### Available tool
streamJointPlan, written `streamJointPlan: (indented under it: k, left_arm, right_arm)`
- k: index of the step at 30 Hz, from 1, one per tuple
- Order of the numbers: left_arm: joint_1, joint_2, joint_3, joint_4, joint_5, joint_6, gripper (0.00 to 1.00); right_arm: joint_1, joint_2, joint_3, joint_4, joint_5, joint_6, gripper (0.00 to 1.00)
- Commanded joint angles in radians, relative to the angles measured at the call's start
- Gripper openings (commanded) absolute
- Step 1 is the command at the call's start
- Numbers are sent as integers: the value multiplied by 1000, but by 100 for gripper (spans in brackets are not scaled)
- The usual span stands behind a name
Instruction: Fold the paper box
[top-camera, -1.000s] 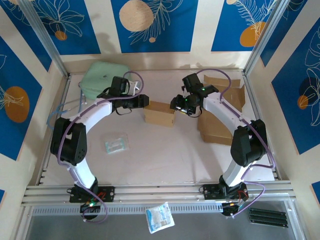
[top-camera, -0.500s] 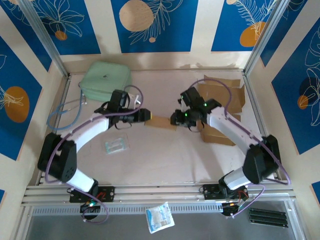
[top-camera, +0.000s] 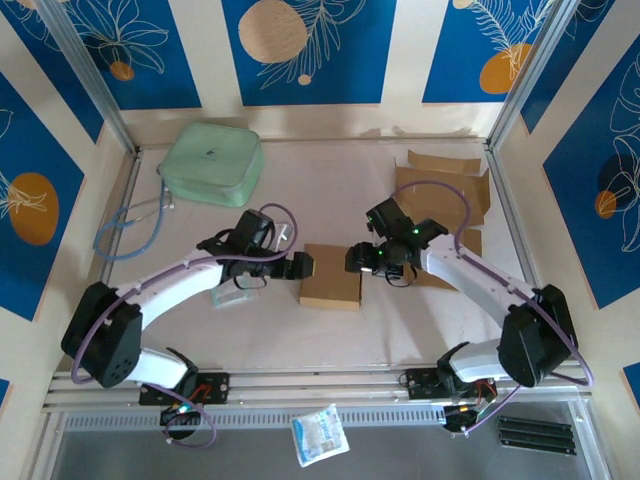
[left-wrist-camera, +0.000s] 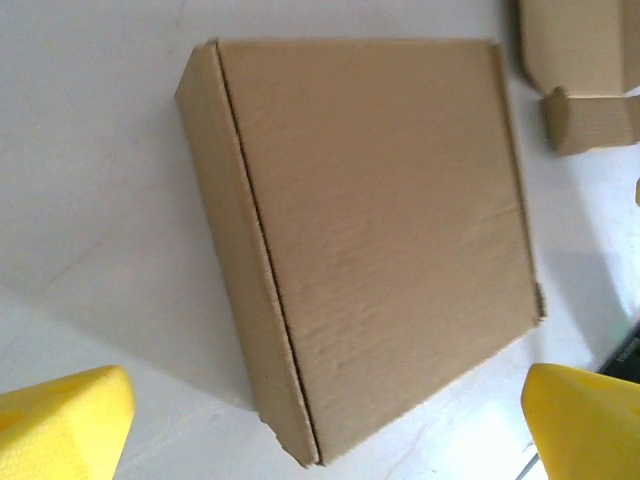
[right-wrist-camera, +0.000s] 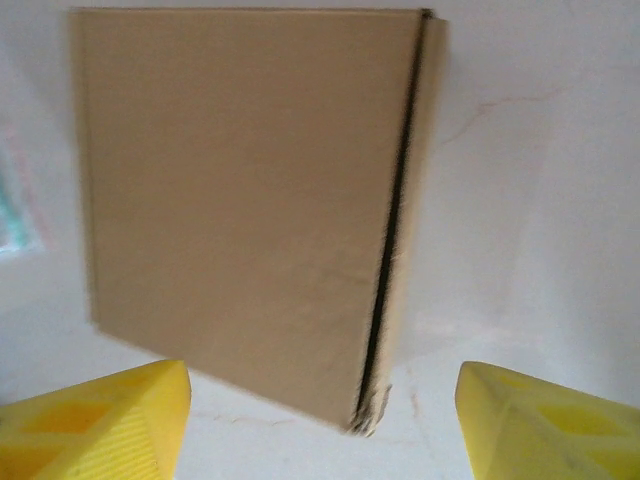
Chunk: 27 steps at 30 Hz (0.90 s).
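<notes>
The brown paper box (top-camera: 330, 289) lies flat and closed on the white table, near the middle. My left gripper (top-camera: 300, 267) hovers at its upper left corner and my right gripper (top-camera: 358, 262) at its upper right corner. Both stand open and hold nothing. From the left wrist the box (left-wrist-camera: 370, 230) shows its lid and one side wall, with the left gripper (left-wrist-camera: 328, 400) spread wide and its yellow fingertips (left-wrist-camera: 60, 425) at the frame's bottom corners. In the right wrist view the box (right-wrist-camera: 240, 200) lies ahead of the open right gripper (right-wrist-camera: 322, 385).
A mint green pouch (top-camera: 212, 162) sits at the back left with a blue tube (top-camera: 125, 232) beside it. Flat cardboard blanks (top-camera: 440, 190) are piled at the back right. A clear plastic packet (top-camera: 232, 296) lies under my left arm.
The box, held up between both grippers before, came toward the near side and now rests flat on the table. Both grippers have opened and let it go.
</notes>
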Motion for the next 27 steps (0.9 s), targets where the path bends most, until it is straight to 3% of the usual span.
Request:
streamJointPlan:
  k: [1, 3, 8, 14, 20, 27]
  left_arm:
    - [-41, 45, -52, 137, -22, -9, 99]
    - [-57, 82, -69, 193, -17, -44, 96]
    - [-98, 146, -98, 302, -58, -90, 75]
    - [-81, 194, 5, 279, -227, -20, 56]
    - [74, 440, 351, 198, -260, 48, 49]
    - [198, 798, 862, 91, -246, 100, 52]
  right_arm:
    - [2, 54, -54, 115, 32, 8, 71]
    - [9, 82, -73, 168, -4, 9, 68]
    - [72, 129, -86, 291, -49, 62, 52]
    - [96, 191, 0, 376, 80, 125, 34]
    - [58, 477, 387, 324, 180, 62, 35]
    - [-86, 920, 982, 210, 130, 4, 37]
